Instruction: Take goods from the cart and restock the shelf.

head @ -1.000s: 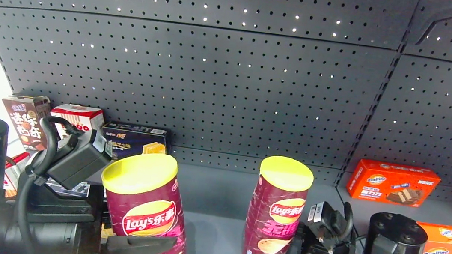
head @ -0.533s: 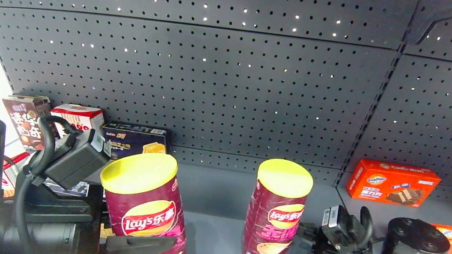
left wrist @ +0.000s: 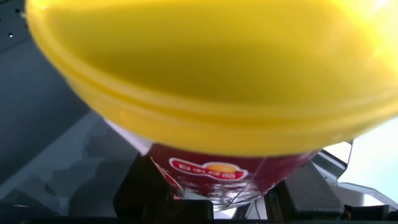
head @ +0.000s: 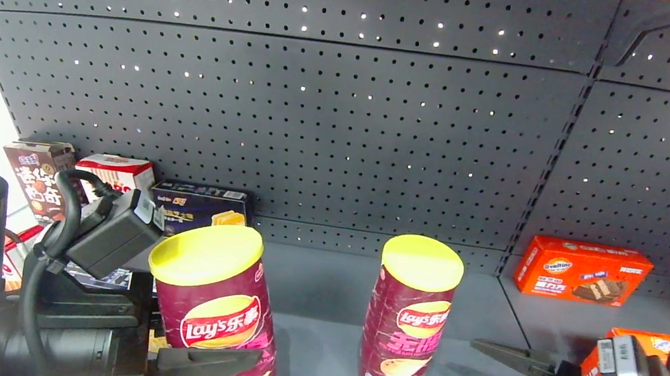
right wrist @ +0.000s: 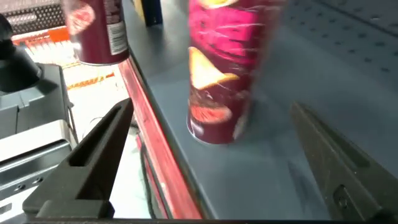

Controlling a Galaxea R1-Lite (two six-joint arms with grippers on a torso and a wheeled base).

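Between my left fingers (head: pixel 205 360), clamped tight, the can (head: pixel 209 300) stands upright; bare shelf (head: pixel 322 289) lies ahead; right fingers (head: pixel 512 358) gape empty.

The left can (head: pixel 209 300) is cut off below, its base seemingly hidden.

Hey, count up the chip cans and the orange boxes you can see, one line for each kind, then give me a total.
Chip cans: 2
Orange boxes: 2
Total: 4
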